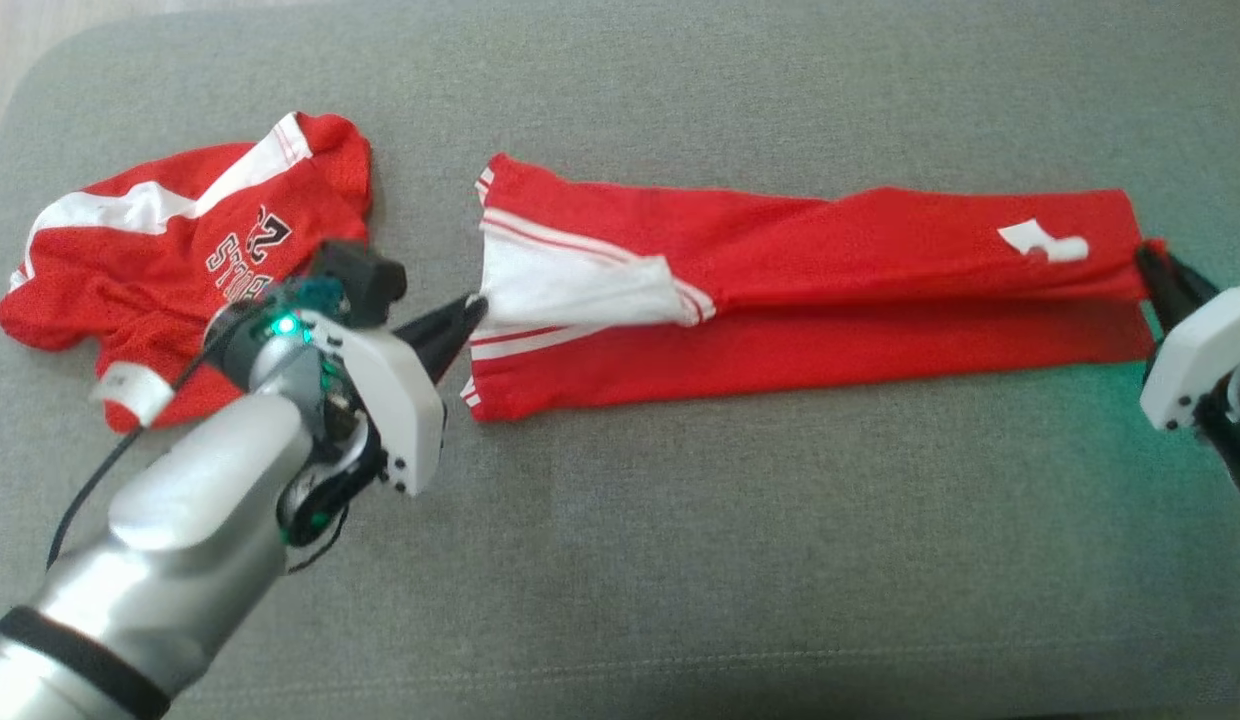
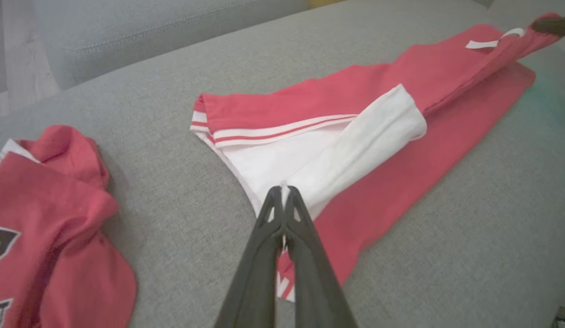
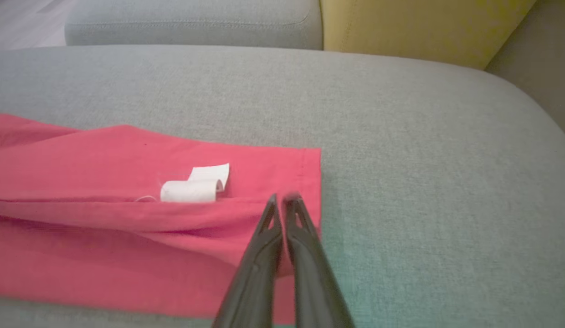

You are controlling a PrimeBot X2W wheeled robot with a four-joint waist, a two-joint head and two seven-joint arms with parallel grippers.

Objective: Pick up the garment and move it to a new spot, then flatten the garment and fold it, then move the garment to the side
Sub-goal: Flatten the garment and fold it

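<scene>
Red garment [image 1: 830, 290]: is lying stretched long and narrow across the middle of the grey cushion, folded lengthwise, with its upper layer sitting a little raised over the lower one. It is running from the left gripper at one end to the right gripper at the other.
Left gripper [image 1: 474, 306]: is pinching the white fabric at the garment's left end, its two dark fingers pressed fully together on the cloth. Its pale forearm is coming in from the lower left of the head view.
Right gripper [image 1: 1146, 255]: is gripping the garment's right end near the hem, fingers closed tight with a small bunch of red cloth caught at the tips. That corner is rising slightly off the cushion.
White panel [image 1: 570, 285]: is showing at the garment's left end, edged with red and white stripes and partly folded over the red fabric.
White tag [image 1: 1042, 241]: is curling up on the top layer near the right end.
Red jersey [image 1: 170, 250]: is lying crumpled to the left, apart from the garment, with white bands and dark lettering. The left arm is passing over its near edge.
Grey cushion [image 1: 780, 550]: is carrying both pieces of clothing.
Yellow cushion [image 3: 423, 27]: is standing behind the grey one in the right wrist view.
</scene>
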